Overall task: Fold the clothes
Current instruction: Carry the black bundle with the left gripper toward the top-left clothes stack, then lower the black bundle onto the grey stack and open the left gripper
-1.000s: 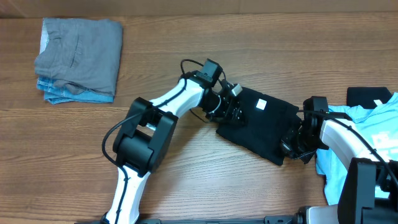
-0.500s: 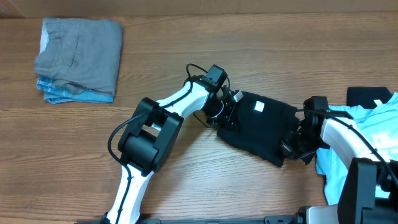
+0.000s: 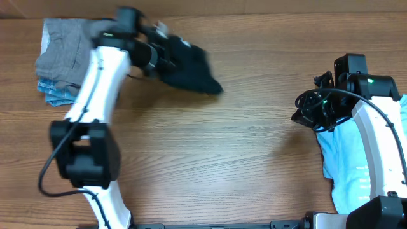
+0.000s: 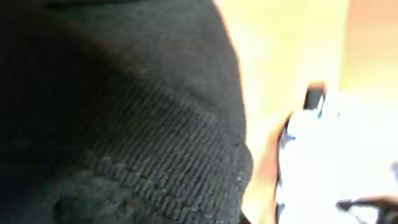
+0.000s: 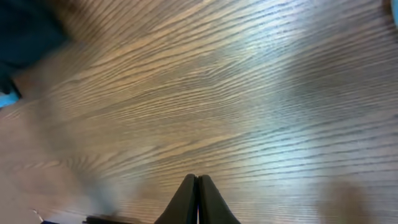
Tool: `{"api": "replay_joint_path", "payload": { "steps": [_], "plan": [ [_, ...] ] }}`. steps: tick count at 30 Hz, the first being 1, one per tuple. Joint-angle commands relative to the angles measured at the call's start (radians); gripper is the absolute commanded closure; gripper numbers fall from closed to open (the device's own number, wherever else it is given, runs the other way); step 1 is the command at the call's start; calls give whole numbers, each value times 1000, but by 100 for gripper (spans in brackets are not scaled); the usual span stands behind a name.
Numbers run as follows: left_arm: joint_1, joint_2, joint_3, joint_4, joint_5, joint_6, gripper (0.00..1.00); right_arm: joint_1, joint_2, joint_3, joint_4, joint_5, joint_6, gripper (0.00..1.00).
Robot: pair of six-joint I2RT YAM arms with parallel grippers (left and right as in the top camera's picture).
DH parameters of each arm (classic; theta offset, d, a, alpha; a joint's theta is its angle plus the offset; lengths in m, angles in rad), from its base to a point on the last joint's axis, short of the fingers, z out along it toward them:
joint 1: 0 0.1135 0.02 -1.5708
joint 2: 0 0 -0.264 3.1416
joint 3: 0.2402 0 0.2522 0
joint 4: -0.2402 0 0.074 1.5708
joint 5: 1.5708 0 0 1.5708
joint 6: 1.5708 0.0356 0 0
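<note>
Your left gripper [image 3: 154, 56] is clamped on the black shirt [image 3: 189, 66], which is held up off the table, near the folded stack [image 3: 67, 63]. Your right gripper [image 5: 196, 186] is pinched closed on nothing, over the wood beside the light blue tee [image 3: 340, 159].

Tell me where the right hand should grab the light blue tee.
Take the light blue tee by its left edge, coming down from the open table side. That edge lies exposed near the right hand; the rest sits under the arm or runs out of view.
</note>
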Motion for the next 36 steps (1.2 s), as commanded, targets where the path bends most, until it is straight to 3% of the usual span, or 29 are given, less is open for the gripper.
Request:
{"api": "replay_joint_path", "payload": {
  "steps": [1, 9, 11, 17, 25, 36],
  "plan": [
    [111, -34, 104, 55, 74, -90, 96, 3, -9, 15, 2, -9, -14, 95],
    [304, -34, 184, 342, 42, -214, 96, 3, -9, 15, -6, -9, -10, 95],
    [355, -34, 185, 441, -29, -211, 96, 3, -9, 15, -11, -9, -9, 95],
    [375, -33, 185, 438, -341, -146, 96, 3, -9, 15, -18, -9, 23, 95],
    [378, -8, 185, 438, -578, -61, 96, 3, -9, 15, -55, -12, 47, 96],
    [377, 147, 184, 630, -520, -51, 96, 4, -9, 15, -96, -12, 47, 96]
  ]
}}
